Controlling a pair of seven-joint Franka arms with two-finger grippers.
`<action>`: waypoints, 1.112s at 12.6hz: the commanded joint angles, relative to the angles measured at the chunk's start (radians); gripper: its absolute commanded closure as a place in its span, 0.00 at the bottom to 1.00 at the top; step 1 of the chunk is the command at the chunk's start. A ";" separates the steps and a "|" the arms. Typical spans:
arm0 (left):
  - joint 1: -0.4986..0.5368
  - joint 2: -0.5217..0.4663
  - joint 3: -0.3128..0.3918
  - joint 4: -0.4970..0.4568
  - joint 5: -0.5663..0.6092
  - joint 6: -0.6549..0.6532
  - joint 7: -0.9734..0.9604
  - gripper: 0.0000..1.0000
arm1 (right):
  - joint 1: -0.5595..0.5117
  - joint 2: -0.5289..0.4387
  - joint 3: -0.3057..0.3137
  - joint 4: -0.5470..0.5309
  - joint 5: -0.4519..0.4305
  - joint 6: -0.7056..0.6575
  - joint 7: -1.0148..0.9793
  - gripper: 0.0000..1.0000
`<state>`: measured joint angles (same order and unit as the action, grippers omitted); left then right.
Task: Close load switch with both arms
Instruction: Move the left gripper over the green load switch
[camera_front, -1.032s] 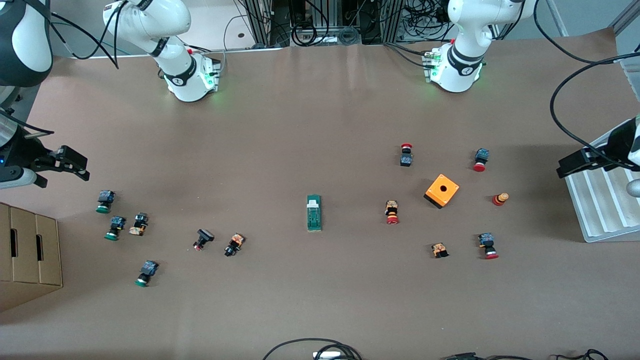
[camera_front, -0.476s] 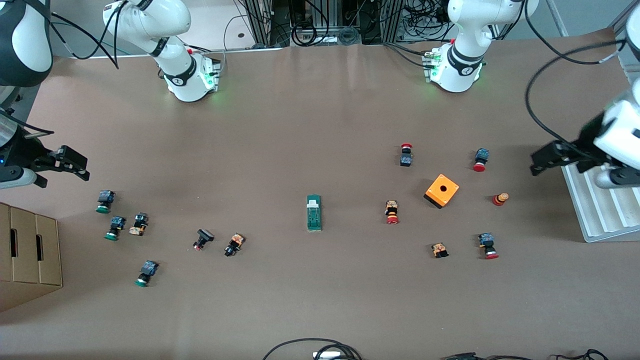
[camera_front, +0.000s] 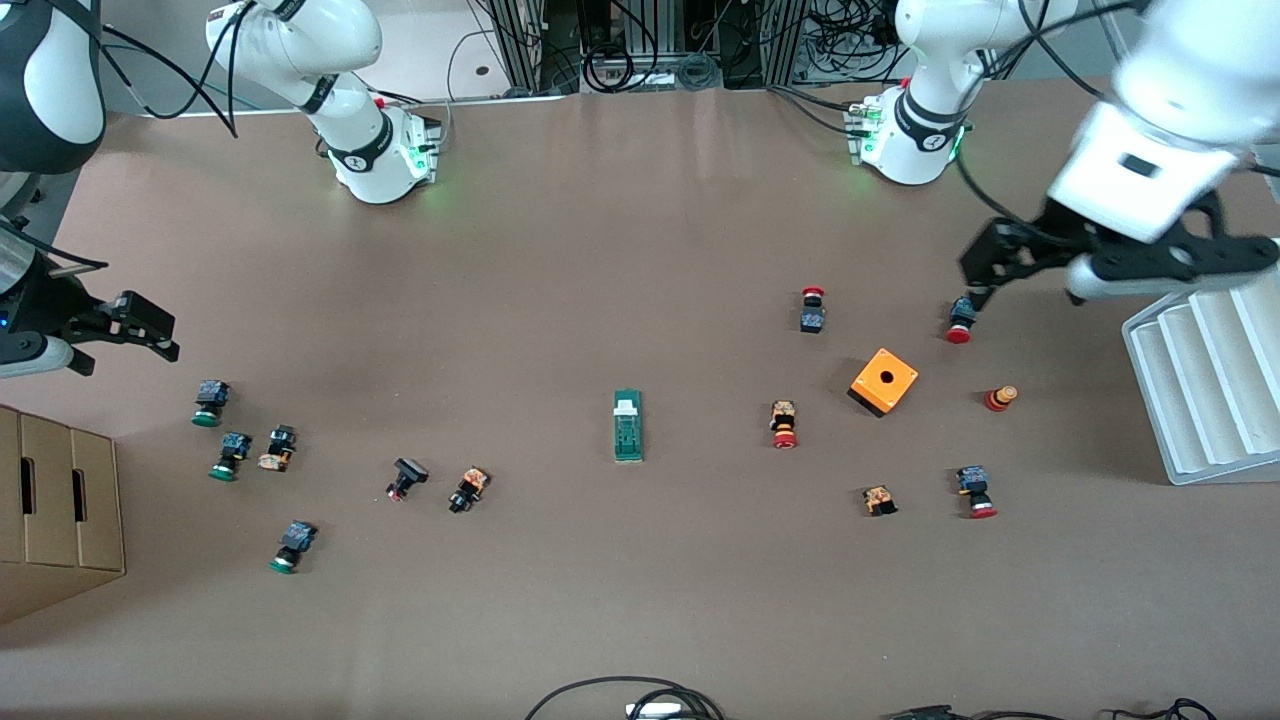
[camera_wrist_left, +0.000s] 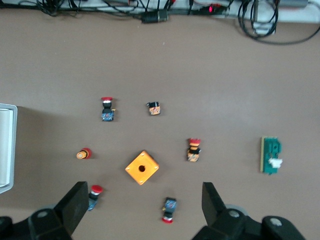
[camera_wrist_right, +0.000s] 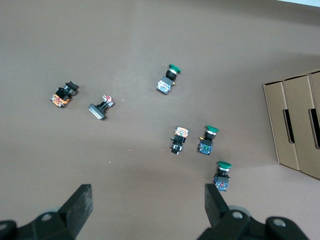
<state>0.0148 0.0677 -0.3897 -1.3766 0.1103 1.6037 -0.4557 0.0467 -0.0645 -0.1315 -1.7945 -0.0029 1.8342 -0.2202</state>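
Two grippers hang above the desk (camera_front: 600, 250), both spread wide and holding nothing. The left gripper (camera_front: 985, 270) is up over the left arm's end of the desk, above a red-capped push button (camera_front: 961, 321) and near the white ribbed tray (camera_front: 1200, 390); in the left wrist view its fingers (camera_wrist_left: 75, 205) stand well apart with the orange box (camera_wrist_left: 142, 168) on the desk below them. The right gripper (camera_front: 145, 325) waits over the right arm's end of the desk, above a cluster of green-capped push buttons (camera_front: 210, 402) and near the cardboard box (camera_front: 60, 500). The load switch (camera_front: 627, 426) lies flat near the middle of the desk, well apart from both grippers, its white sliding piece (camera_front: 626, 406) at the end farther from the front camera. A red-capped button with an orange body (camera_front: 784, 424) lies between the load switch and the orange box, toward the left arm's end
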 joint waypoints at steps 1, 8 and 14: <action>-0.024 -0.025 -0.107 -0.001 0.110 0.021 -0.179 0.00 | 0.004 0.005 -0.002 0.010 -0.020 0.008 -0.008 0.00; -0.433 0.035 -0.127 -0.065 0.475 0.028 -0.665 0.00 | 0.004 0.005 -0.002 0.010 -0.020 0.008 -0.008 0.00; -0.602 0.125 -0.127 -0.145 0.667 0.131 -1.082 0.00 | 0.004 0.005 -0.002 0.010 -0.020 0.008 -0.007 0.00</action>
<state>-0.5263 0.1735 -0.5296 -1.4893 0.7005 1.7152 -1.4006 0.0469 -0.0644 -0.1313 -1.7945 -0.0029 1.8342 -0.2205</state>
